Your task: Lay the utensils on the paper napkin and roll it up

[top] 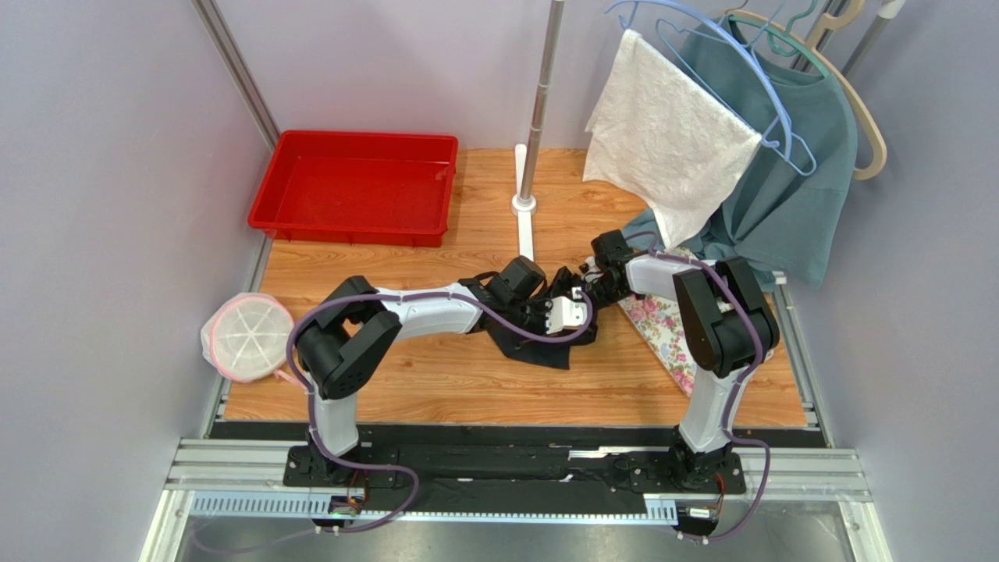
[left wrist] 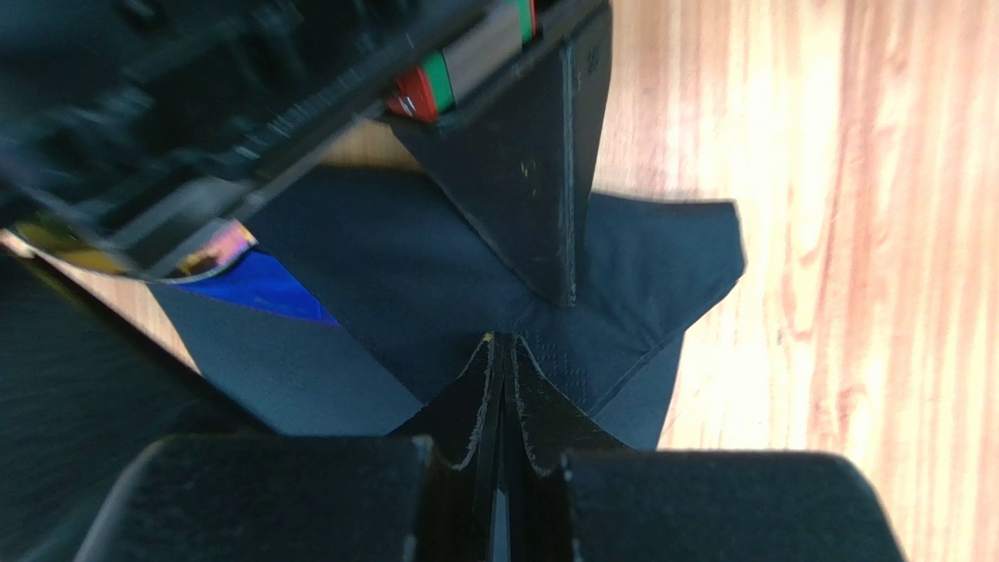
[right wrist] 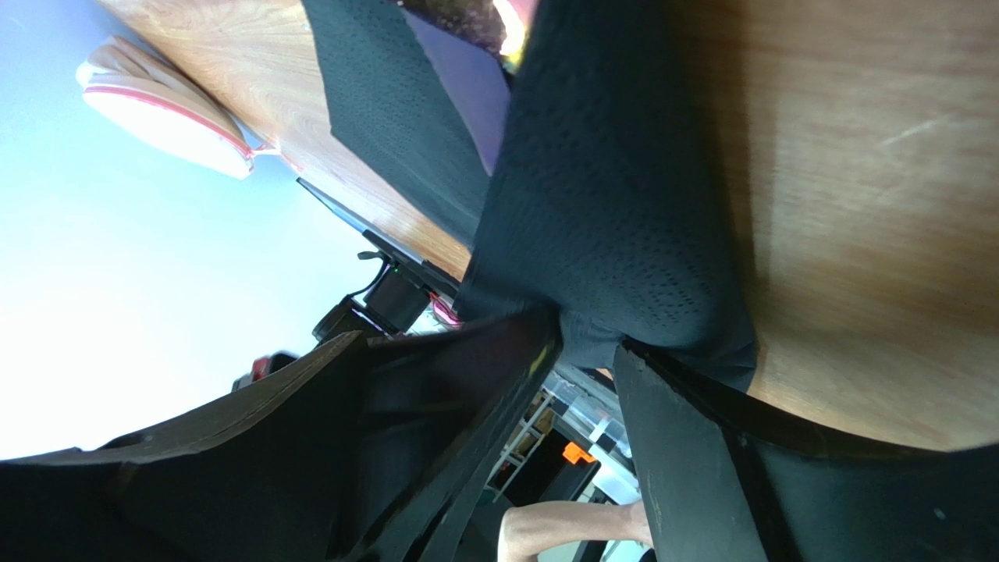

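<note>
The black paper napkin (top: 542, 342) lies partly folded on the wood table between the two arms. My left gripper (top: 561, 312) is shut, and its tips (left wrist: 504, 349) pinch a fold of the napkin (left wrist: 387, 258). A flat blue piece (left wrist: 267, 289) with a shiny part sticks out from under the fold; no utensil can be made out. My right gripper (top: 596, 285) meets the left one from the right. Its fingertips (right wrist: 542, 334) sit against both sides of a bulging fold of the napkin (right wrist: 610, 211) with a wide gap between them. Its dark finger (left wrist: 534, 176) also shows in the left wrist view.
A floral mat (top: 657, 330) lies under the right arm. A red tray (top: 354, 185) sits at the back left, and a pole base (top: 524, 223) stands at the back centre. A white cloth (top: 668, 129) and a teal garment (top: 786, 176) hang at the back right. A white round lid (top: 246, 335) sits at the left edge.
</note>
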You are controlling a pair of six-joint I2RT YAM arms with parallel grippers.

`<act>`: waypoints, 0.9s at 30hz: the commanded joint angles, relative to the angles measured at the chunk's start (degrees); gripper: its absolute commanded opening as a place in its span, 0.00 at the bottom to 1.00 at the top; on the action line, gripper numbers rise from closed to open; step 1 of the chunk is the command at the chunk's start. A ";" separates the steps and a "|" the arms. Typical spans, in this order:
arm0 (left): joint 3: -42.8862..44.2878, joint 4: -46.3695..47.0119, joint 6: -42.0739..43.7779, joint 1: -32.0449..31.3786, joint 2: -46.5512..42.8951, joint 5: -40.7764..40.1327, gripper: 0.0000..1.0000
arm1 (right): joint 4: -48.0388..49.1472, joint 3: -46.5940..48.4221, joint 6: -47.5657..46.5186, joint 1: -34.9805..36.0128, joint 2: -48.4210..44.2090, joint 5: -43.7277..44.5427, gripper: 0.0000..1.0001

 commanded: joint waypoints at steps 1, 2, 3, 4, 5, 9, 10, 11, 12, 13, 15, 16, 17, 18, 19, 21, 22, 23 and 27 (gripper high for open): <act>1.70 -2.10 2.99 -0.30 0.78 -0.90 0.04 | -2.44 2.45 -0.89 0.33 -2.41 -2.27 0.83; 1.44 -2.10 3.07 -0.30 0.69 -0.91 0.03 | -3.05 2.80 -1.58 0.51 -2.58 -2.28 0.83; 1.08 -2.19 2.99 -0.30 0.51 -0.91 0.02 | -3.58 3.33 -2.03 0.33 -2.84 -2.28 0.83; 0.82 -2.19 2.90 -0.30 0.51 -0.56 0.02 | -4.54 3.51 -2.29 0.07 -3.63 -1.93 0.82; 0.03 -1.93 2.90 -0.30 0.25 -0.47 0.02 | -4.99 3.77 -2.90 0.07 -3.99 -1.84 0.81; -0.59 -1.31 2.55 -0.39 0.07 0.15 0.02 | -6.31 4.82 -4.23 -0.02 -5.57 0.44 0.62; -0.76 -1.22 2.72 -0.30 -0.01 0.58 0.01 | -6.48 5.09 -4.23 -0.02 -5.75 1.32 0.49; -0.85 -1.22 2.72 -0.30 0.07 0.76 0.01 | -6.48 5.35 -4.32 -0.02 -5.57 1.59 0.41; -0.94 -1.22 2.46 -0.30 0.07 0.76 0.01 | -6.57 5.61 -4.93 -0.02 -5.40 2.03 0.34; -1.03 -0.96 2.29 -0.30 0.07 0.85 0.01 | -7.18 6.05 -5.37 0.07 -5.13 2.90 0.24; -1.47 -0.17 1.85 -0.13 -0.10 0.94 0.00 | -7.97 6.67 -6.59 0.07 -4.61 4.48 0.16; -1.82 0.27 1.76 -0.04 -0.19 1.29 0.00 | -8.41 7.02 -7.04 0.24 -4.43 5.01 0.10; -2.08 0.45 1.32 0.13 -0.28 1.38 0.00 | -8.68 7.37 -7.48 0.42 -4.08 5.54 0.08; -2.08 0.54 1.14 0.14 -0.28 1.55 0.00 | -8.77 7.64 -7.92 0.51 -3.99 6.68 0.07; -2.00 0.54 0.88 0.31 -0.28 1.73 0.00 | -9.03 7.90 -8.96 0.94 -3.82 7.04 0.05; -2.08 0.71 0.44 0.40 -0.02 1.82 0.00 | -9.47 8.87 -9.76 1.65 -3.11 8.00 0.04; -2.08 0.89 0.44 0.57 0.07 1.91 0.00 | -9.56 9.13 -10.46 2.00 -2.85 8.70 0.02; -2.00 1.06 0.09 0.84 0.07 1.91 0.00 | -9.65 9.65 -10.82 2.35 -2.67 9.23 0.01; -2.26 1.51 -0.62 1.28 0.07 2.79 0.00 | -9.65 9.92 -11.61 3.14 -1.71 11.78 0.01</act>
